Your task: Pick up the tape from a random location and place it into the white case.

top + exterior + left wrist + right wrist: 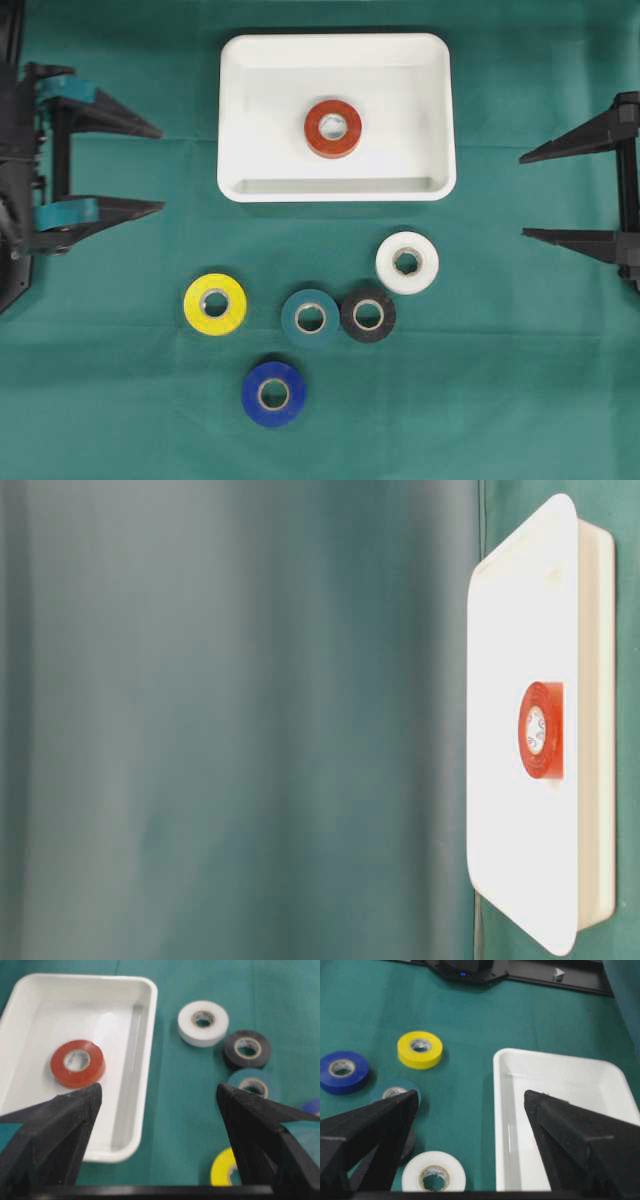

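Tape, the red roll, is lying in the white case; both pincers, left and right, are standing released, so nothing needs gripping.

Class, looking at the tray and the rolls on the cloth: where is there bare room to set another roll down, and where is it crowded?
Inside the white case, bare floor lies either side of the red roll. Crowded: teal roll and black roll touch, white roll close by.

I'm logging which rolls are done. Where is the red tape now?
In the overhead view the red tape lies flat near the middle of the white case, above the five loose rolls.
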You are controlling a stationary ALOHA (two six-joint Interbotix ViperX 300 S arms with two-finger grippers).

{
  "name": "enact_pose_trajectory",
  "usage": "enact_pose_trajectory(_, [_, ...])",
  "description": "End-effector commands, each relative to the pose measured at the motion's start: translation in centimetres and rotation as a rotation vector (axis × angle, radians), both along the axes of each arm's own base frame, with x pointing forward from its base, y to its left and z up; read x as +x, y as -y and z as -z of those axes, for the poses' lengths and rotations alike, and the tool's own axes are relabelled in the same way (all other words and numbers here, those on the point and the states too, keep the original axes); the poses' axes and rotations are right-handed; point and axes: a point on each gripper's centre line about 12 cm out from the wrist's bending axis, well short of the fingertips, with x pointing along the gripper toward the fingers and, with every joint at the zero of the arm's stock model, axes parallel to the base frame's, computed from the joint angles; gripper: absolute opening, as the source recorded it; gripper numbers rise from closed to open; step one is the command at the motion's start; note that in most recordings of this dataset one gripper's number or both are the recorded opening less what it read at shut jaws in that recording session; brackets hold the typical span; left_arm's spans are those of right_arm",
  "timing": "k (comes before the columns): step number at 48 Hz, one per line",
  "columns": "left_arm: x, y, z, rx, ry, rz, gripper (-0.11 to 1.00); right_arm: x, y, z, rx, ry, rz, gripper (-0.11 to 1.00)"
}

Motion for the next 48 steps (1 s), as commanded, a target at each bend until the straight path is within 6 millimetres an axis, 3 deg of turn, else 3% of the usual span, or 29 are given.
enact_pose_trajectory(1, [-0.6,0.2,0.5,0.002,0.023,0.005,0.94,0.2,0.0,-1.0,0.002,0.026,0.002,0.91])
enact_pose_trajectory(9, [-1.7,0.3,1.7,0.001,0.038,0.005,0.94,0.3,0.0,-1.1,0.002,0.029,0.002,0.91])
enact_pose_trajectory(48, [-1.8,0.3,1.7,0.001,0.045,0.007,0.94,0.6,0.0,-0.7,0.018,0.020,0.004,0.91])
